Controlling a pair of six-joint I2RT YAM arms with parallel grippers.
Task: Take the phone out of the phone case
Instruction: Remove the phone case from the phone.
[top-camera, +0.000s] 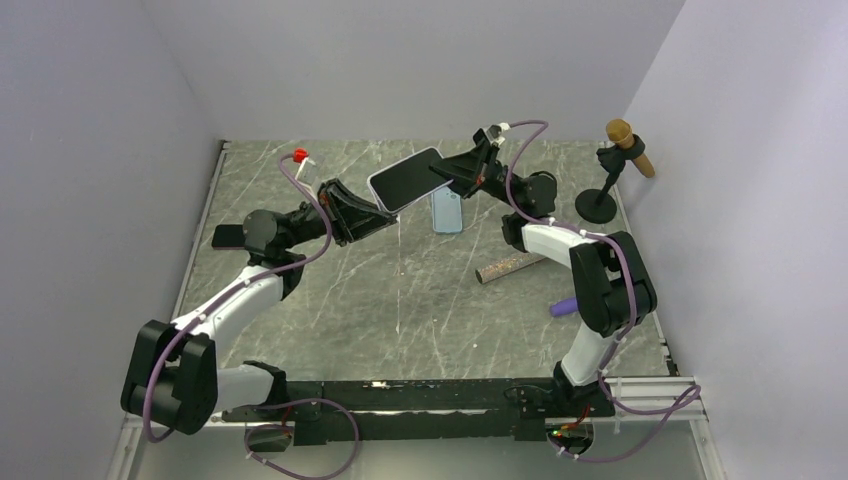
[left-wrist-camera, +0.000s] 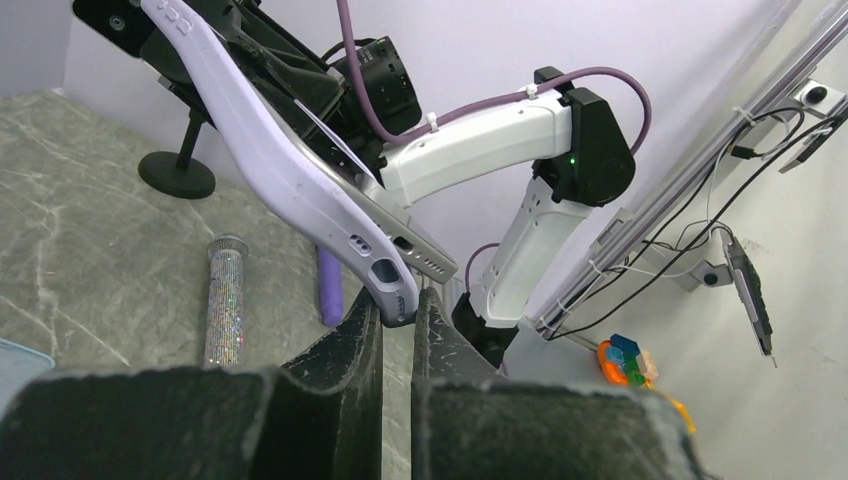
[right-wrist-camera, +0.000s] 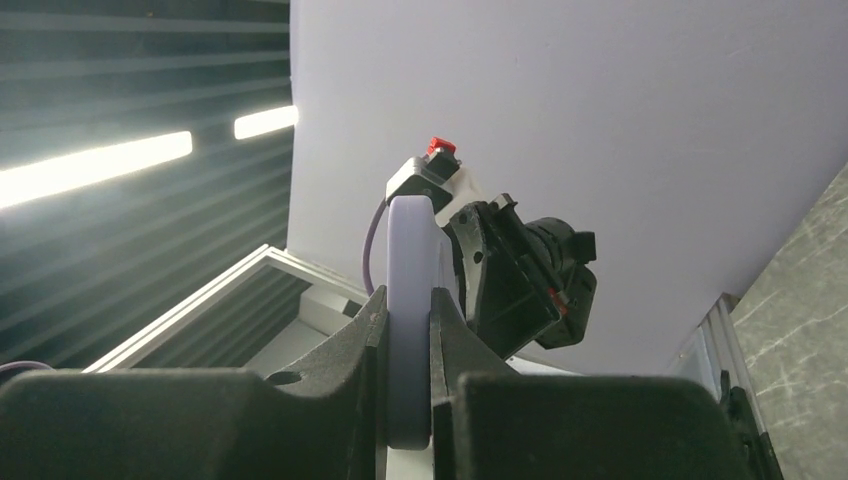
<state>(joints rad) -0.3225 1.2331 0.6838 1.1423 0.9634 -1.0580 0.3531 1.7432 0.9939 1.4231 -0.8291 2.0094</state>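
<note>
The phone (top-camera: 405, 178), screen up in a lilac case, hangs in the air between both grippers at the back middle. My left gripper (top-camera: 372, 212) is shut on the case's near-left corner. In the left wrist view, the fingertips (left-wrist-camera: 382, 305) pinch the lilac case (left-wrist-camera: 260, 150) at its corner. There the phone's grey bottom edge (left-wrist-camera: 425, 255) has lifted out of the case. My right gripper (top-camera: 447, 175) is shut on the far-right end. In the right wrist view, the lilac edge (right-wrist-camera: 408, 250) sits between its pads (right-wrist-camera: 372, 330).
A light blue case-like slab (top-camera: 447, 211) lies on the table under the phone. A glitter cylinder (top-camera: 508, 267) and a purple stick (top-camera: 563, 307) lie at the right. A microphone on a stand (top-camera: 628, 145) is at the back right. A black block (top-camera: 228, 236) lies at the left.
</note>
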